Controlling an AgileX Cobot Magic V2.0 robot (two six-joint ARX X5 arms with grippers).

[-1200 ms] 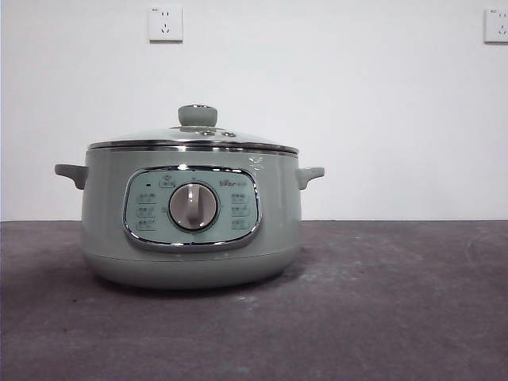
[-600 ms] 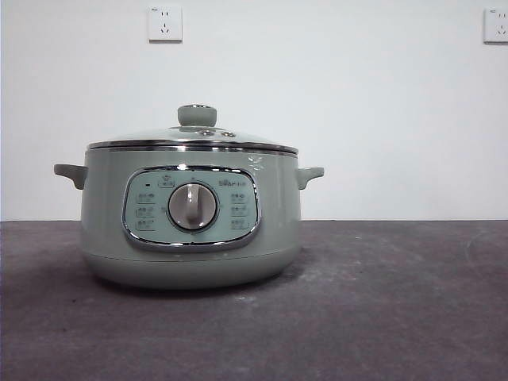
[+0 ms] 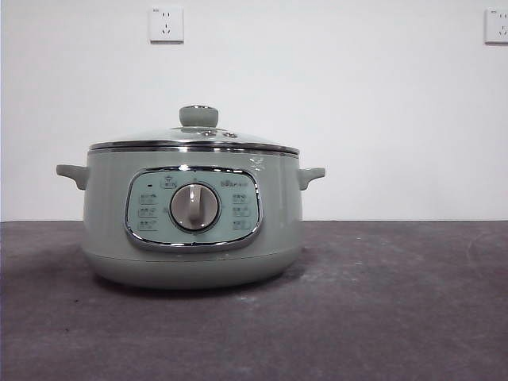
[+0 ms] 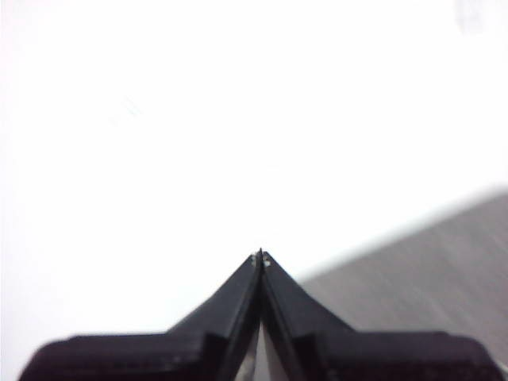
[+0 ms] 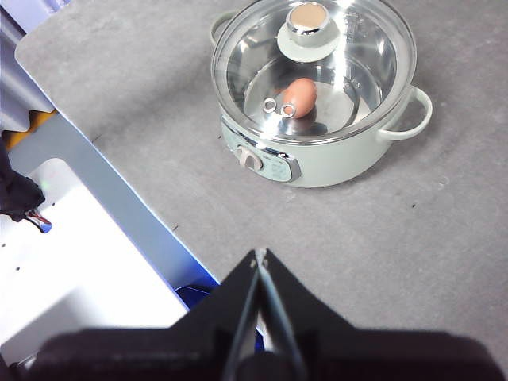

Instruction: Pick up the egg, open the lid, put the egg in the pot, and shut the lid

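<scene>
Nothing on the table has really moved since the earlier frames: the pot [image 3: 193,216] sits in the same spot, only a hair to the right in the front view (a tiny shift of the picture rather than of the pot). Its lid [image 3: 194,140] is seated flat on the rim, knob up.

From the right wrist camera, the right pincer [image 5: 260,255] hangs high above the table [image 5: 381,238] with its jaws pressed together and nothing between them. The pot [image 5: 317,119] lies well ahead of its tips, and the egg [image 5: 300,95] rests inside on the pot's floor, seen through the glass lid [image 5: 313,71]. Bare grey tabletop surrounds the pot on all sides; the table's edge runs off beside the pincer.

Meanwhile the left pincer [image 4: 260,255] is also closed on nothing, facing a blank white wall.
</scene>
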